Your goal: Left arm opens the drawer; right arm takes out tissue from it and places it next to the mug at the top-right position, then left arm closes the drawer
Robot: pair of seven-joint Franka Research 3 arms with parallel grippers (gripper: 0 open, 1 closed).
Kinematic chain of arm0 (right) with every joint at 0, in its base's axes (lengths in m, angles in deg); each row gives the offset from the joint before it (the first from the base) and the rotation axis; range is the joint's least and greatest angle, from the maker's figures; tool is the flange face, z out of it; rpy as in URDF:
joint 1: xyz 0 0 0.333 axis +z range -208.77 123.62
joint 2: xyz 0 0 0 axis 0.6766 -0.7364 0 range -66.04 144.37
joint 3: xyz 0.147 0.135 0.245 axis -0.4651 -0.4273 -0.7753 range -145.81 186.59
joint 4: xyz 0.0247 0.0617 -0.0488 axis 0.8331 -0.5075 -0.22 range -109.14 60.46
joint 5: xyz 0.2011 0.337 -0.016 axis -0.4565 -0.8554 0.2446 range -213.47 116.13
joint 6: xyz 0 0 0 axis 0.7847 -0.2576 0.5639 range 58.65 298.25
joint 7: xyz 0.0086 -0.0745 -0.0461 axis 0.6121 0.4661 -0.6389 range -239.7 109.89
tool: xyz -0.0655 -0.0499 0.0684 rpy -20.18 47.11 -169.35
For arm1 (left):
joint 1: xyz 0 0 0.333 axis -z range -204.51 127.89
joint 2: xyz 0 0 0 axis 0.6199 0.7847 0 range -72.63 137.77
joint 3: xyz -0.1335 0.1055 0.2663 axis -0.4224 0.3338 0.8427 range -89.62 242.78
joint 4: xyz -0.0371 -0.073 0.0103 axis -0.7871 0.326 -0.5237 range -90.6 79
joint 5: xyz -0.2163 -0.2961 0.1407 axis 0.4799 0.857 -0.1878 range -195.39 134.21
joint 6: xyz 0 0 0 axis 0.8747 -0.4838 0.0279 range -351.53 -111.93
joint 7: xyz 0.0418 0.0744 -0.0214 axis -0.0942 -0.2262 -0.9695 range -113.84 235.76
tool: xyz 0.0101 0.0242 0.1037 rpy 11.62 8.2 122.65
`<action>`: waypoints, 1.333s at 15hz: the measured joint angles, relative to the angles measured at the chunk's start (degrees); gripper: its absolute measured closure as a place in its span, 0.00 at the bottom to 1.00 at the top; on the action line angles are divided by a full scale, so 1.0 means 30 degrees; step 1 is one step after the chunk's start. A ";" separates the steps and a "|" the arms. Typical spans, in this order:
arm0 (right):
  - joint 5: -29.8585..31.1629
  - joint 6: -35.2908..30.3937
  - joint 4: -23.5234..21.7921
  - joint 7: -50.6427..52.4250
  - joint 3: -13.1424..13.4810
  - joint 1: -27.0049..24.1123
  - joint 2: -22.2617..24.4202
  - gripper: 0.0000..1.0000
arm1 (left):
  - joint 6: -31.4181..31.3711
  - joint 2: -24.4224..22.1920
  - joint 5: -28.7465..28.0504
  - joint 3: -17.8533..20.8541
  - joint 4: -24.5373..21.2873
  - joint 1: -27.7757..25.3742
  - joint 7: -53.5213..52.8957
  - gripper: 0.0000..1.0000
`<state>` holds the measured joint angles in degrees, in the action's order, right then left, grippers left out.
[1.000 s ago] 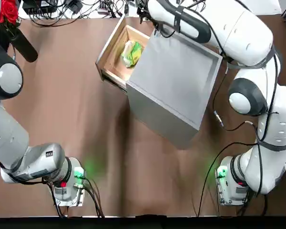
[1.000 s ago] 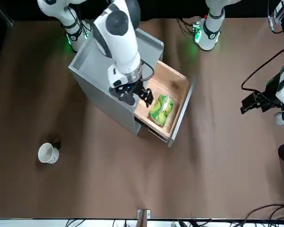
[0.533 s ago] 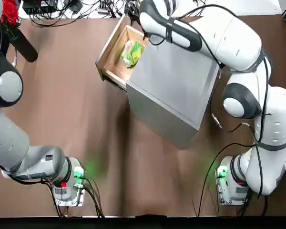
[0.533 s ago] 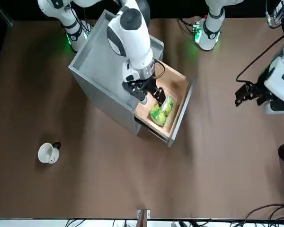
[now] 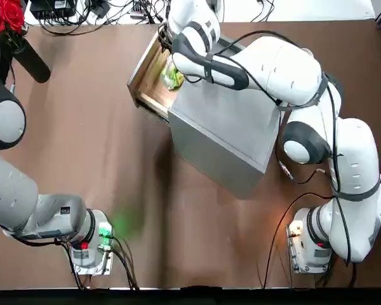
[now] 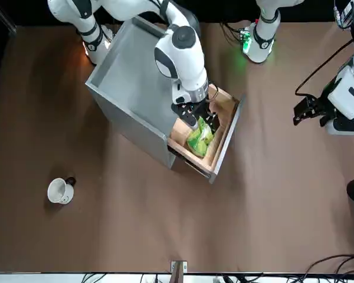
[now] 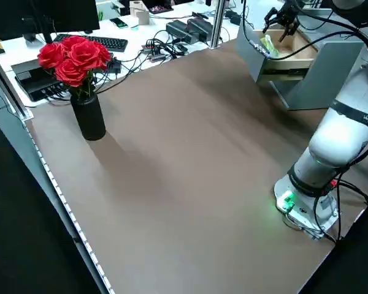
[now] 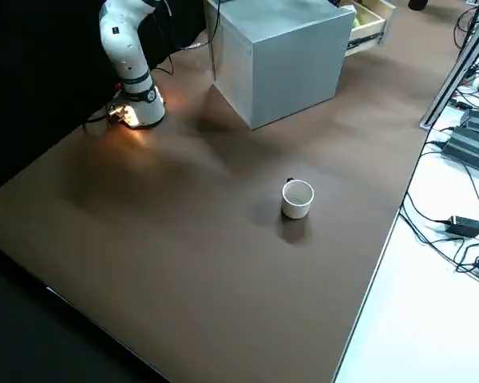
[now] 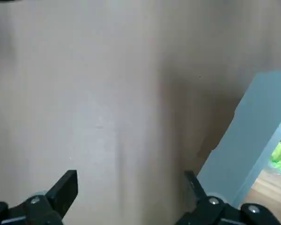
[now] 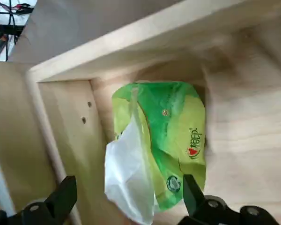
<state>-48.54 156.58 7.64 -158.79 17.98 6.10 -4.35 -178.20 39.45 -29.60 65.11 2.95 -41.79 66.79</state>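
Currently, the right black pincer (image 10: 130,182) is spread above the green-and-white soft tissue packet (image 10: 159,140) inside the open pale-wood drawer (image 6: 228,141). The left black pincer (image 9: 131,178), parted too, hangs left of it. A shallow or off-centre grip could snag only the loose white tissue, tearing it or dropping the packet.

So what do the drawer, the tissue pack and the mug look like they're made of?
Drawer: light wood or veneer, matte, with visible grain.
Tissue pack: glossy plastic film, judging by its creases and shine; the white tissue poking out looks like soft paper.
Mug: smooth white, probably glazed ceramic, though plastic is possible.
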 joint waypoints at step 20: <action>0.1850 0.0701 0.0189 -0.0146 0.0255 0.0541 -0.1193 0.77 | -0.0068 0.0368 0.0383 -0.0073 -0.0212 -0.0130 -0.0090 0.00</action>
<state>-42.99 158.69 8.21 -159.23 18.75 7.72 -7.93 -178.40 40.56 -28.44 64.89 2.31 -42.18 66.52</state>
